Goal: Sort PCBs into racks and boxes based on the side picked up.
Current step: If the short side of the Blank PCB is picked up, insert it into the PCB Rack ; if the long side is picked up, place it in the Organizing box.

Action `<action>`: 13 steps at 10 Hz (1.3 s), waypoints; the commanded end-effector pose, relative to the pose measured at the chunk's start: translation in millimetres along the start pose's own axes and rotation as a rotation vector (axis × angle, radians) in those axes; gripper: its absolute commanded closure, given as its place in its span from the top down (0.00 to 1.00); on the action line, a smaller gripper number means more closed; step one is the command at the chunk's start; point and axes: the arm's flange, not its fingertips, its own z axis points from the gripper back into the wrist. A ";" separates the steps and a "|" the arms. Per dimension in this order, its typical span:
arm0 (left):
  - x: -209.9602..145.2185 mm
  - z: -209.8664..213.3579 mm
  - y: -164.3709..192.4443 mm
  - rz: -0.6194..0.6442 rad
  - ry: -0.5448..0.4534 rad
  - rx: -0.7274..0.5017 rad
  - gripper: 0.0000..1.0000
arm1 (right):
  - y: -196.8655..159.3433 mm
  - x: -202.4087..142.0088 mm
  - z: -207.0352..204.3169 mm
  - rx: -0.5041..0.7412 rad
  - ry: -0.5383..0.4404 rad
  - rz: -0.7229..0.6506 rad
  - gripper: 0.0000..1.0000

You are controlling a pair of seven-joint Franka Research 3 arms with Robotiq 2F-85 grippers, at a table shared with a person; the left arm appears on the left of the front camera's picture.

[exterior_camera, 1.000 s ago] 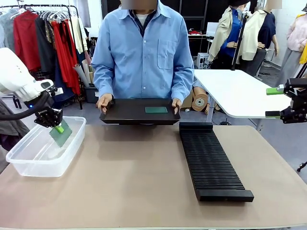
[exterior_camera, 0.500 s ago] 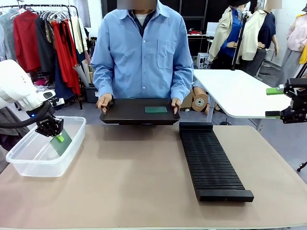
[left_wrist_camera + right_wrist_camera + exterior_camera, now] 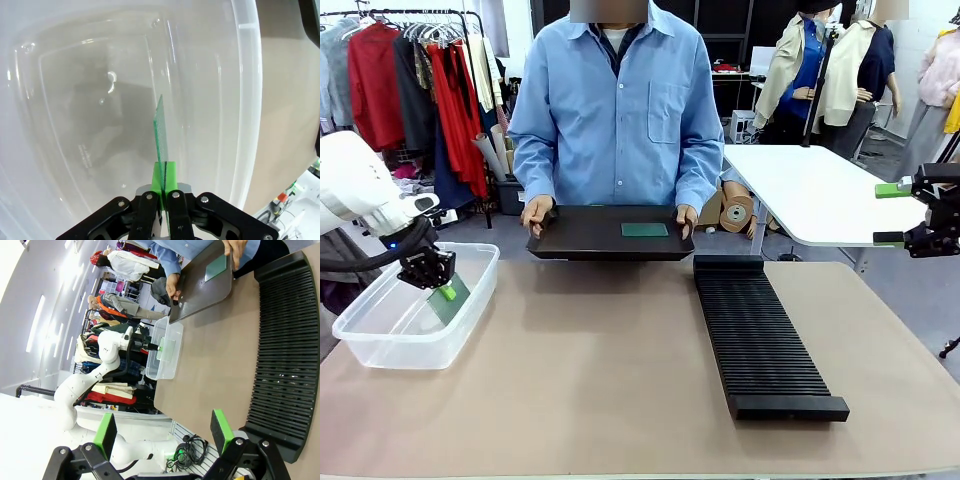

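My left gripper (image 3: 444,290) is shut on a green PCB (image 3: 450,299) and holds it down inside the clear box (image 3: 380,345) at the table's left. In the left wrist view the PCB (image 3: 160,139) stands edge-on between the green pads (image 3: 169,176), over the box floor (image 3: 90,115). A second PCB (image 3: 645,229) lies flat on the smooth black tray (image 3: 580,235) that the person holds at the far edge. The long black ribbed rack (image 3: 757,335) lies right of centre. My right gripper (image 3: 899,212) hangs open and bare off the table's right side; its pads (image 3: 221,430) are wide apart.
The person's hands (image 3: 536,211) grip both ends of the tray. The right wrist view shows the rack (image 3: 285,350), the tray (image 3: 205,285) and the box (image 3: 162,357) farther off. A white table (image 3: 810,190) stands behind at the right. Bare tabletop (image 3: 590,370) lies between box and rack.
My left gripper has sunk lower into the box with the PCB, moving almost straight down. The right arm, the person and the tray have stayed still.
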 end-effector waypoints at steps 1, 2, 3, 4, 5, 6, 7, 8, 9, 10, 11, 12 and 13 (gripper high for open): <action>3.5 0.4 1.6 -0.014 -0.024 0.021 0.10 | 1.9 1.9 0.4 0.012 -0.003 0.013 1.00; 3.6 2.2 0.8 -0.014 -0.023 0.032 0.30 | 1.9 1.9 0.4 0.012 -0.003 0.013 1.00; 4.0 4.5 0.3 -0.018 -0.029 0.038 0.49 | 1.9 1.9 0.4 0.012 -0.003 0.013 1.00; 4.9 5.5 0.5 -0.018 -0.034 0.037 0.68 | 1.9 1.9 0.4 0.012 -0.003 0.013 1.00; 5.2 5.3 0.2 -0.016 -0.037 0.038 0.87 | 1.9 1.9 0.4 0.012 -0.003 0.013 1.00; 3.8 7.9 -1.1 -0.020 -0.043 0.055 1.00 | 1.9 1.9 0.4 0.012 -0.003 0.013 1.00; 2.2 14.0 -1.6 -0.022 -0.068 0.105 1.00 | 1.9 1.9 0.4 0.012 -0.003 0.013 1.00; 0.2 22.5 -3.6 -0.027 -0.091 0.148 1.00 | 1.9 1.9 0.4 0.012 -0.003 0.013 1.00; -2.2 32.5 -7.8 -0.038 -0.107 0.177 1.00 | 1.9 1.9 0.4 0.012 -0.003 0.013 1.00; -4.2 41.0 -12.1 -0.049 -0.122 0.211 1.00 | 1.9 1.9 0.4 0.012 -0.003 0.013 1.00; -5.8 48.2 -16.0 -0.063 -0.133 0.225 1.00 | 1.9 1.9 0.4 0.012 -0.003 0.013 1.00; -7.3 54.3 -19.3 -0.070 -0.130 0.246 1.00 | 1.9 1.9 0.4 0.012 -0.003 0.013 1.00; -8.8 60.4 -22.1 -0.077 -0.136 0.260 1.00 | 1.9 1.9 0.4 0.012 -0.003 0.013 1.00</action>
